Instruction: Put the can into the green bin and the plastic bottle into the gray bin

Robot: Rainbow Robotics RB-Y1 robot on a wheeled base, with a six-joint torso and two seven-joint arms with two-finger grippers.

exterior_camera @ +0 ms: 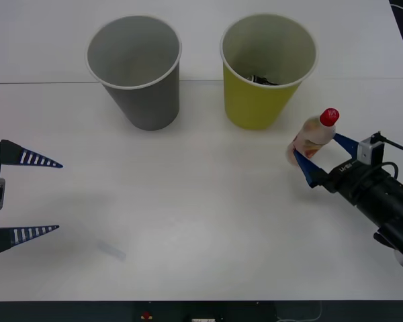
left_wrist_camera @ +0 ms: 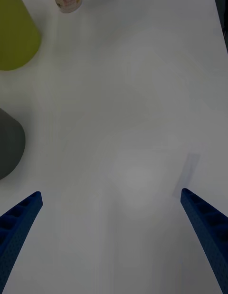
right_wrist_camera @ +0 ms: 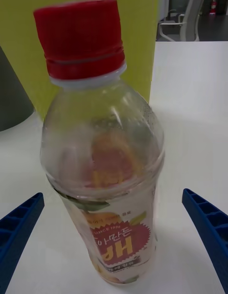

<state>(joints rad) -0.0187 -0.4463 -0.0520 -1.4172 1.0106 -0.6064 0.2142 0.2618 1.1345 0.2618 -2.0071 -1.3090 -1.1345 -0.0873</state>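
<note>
Ahead of my right gripper stands the yellow-green tapered bin, the gray tapered bin farther left; my fingers stand wide around the clear red-capped plastic bottle, ready to close; my left gripper waits open

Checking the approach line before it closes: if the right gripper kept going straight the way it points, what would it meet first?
The plastic bottle, standing between the right gripper's open fingers. Behind it is the green bin; depth is unclear.
</note>
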